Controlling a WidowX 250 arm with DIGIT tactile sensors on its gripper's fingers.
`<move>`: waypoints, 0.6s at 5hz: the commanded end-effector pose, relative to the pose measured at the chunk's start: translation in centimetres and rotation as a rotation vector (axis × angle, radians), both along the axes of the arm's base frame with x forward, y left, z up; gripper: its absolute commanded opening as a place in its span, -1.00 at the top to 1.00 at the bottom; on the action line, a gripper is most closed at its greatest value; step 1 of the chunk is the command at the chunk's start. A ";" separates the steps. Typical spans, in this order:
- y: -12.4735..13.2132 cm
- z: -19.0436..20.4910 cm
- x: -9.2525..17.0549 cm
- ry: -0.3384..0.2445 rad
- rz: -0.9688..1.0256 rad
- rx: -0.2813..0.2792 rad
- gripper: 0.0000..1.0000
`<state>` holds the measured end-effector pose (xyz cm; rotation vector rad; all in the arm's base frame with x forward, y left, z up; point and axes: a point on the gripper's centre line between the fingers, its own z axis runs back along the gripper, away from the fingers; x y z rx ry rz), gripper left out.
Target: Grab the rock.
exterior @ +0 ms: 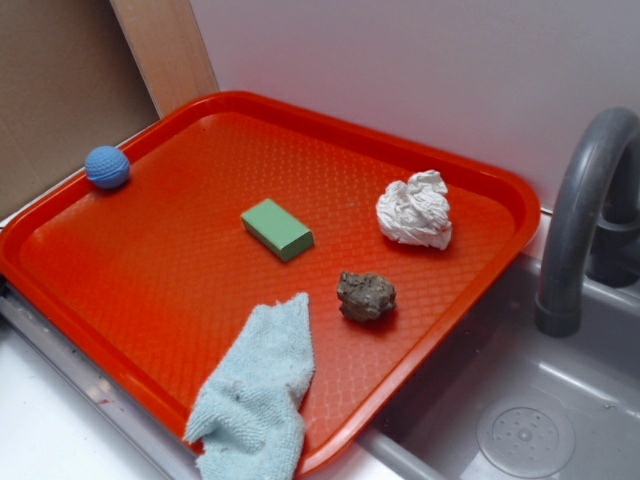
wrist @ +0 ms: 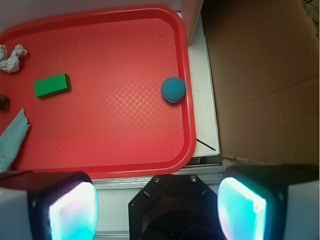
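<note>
The rock (exterior: 366, 296), a lumpy dark brown-grey stone, lies on the red tray (exterior: 180, 260) toward its right front side, between the crumpled white paper wad (exterior: 415, 210) and the light blue cloth (exterior: 255, 390). In the wrist view only a sliver of the rock (wrist: 3, 102) shows at the left edge. My gripper (wrist: 157, 210) is open, its two pads (wrist: 72, 212) wide apart with nothing between them. It hangs over the tray's (wrist: 115, 125) outer edge, far from the rock. The exterior view does not show the gripper.
On the tray also lie a green block (exterior: 277, 228) near the middle and a blue ball (exterior: 107, 167) at the far left corner. The cloth hangs over the front rim. A grey sink (exterior: 500, 410) with a faucet (exterior: 580, 220) is to the right. Cardboard (wrist: 265, 75) borders the tray.
</note>
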<state>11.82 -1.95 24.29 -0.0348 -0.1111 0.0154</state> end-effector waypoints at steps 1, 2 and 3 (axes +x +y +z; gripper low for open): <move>0.0 0.0 0.0 0.000 0.000 0.000 -1.00; -3.1 -0.4 2.0 -0.045 -0.198 -0.008 -1.00; -6.7 -1.0 2.3 -0.065 -0.394 0.030 -1.00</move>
